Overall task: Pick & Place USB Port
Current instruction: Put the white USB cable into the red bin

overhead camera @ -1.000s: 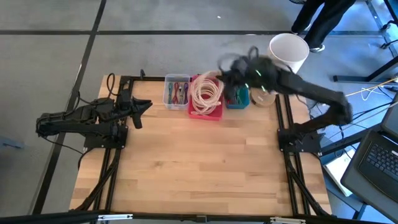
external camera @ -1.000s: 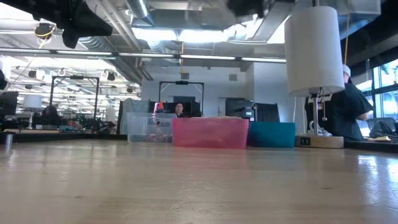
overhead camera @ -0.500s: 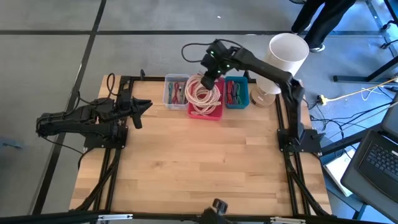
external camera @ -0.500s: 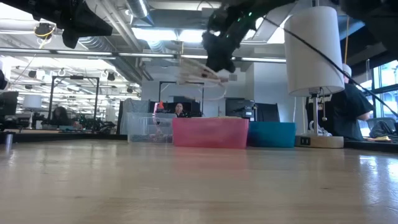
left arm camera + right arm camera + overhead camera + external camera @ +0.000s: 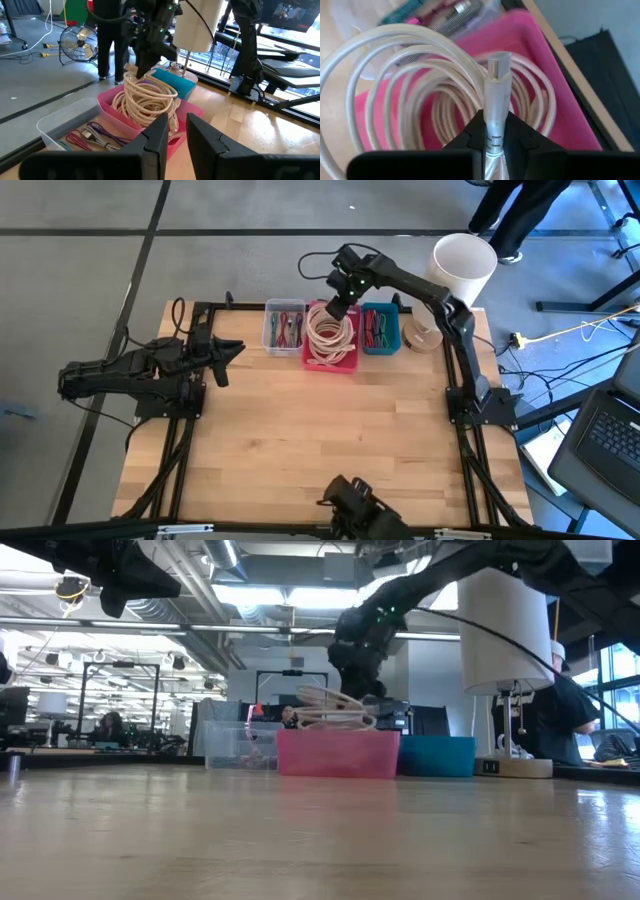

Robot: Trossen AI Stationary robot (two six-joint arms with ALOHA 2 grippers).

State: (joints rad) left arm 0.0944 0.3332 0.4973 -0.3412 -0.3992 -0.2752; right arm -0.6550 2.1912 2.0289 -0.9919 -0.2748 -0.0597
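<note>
1. Right gripper (image 5: 338, 302) over far edge, clamped on cable plug (image 5: 496, 95); coil (image 5: 330, 332) in pink bin (image 5: 345, 362).
2. Could snag neighbouring loops, dragging whole bundle out.
3. Left gripper (image 5: 228, 350) parked at left edge, fingers slightly parted, empty.

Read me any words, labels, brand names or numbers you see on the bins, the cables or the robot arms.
None can be read.
Pink plastic bin: no label visible.
White coiled cable and its plug in the right gripper: no print visible.
Clear bin and teal bin: no label visible.
</note>
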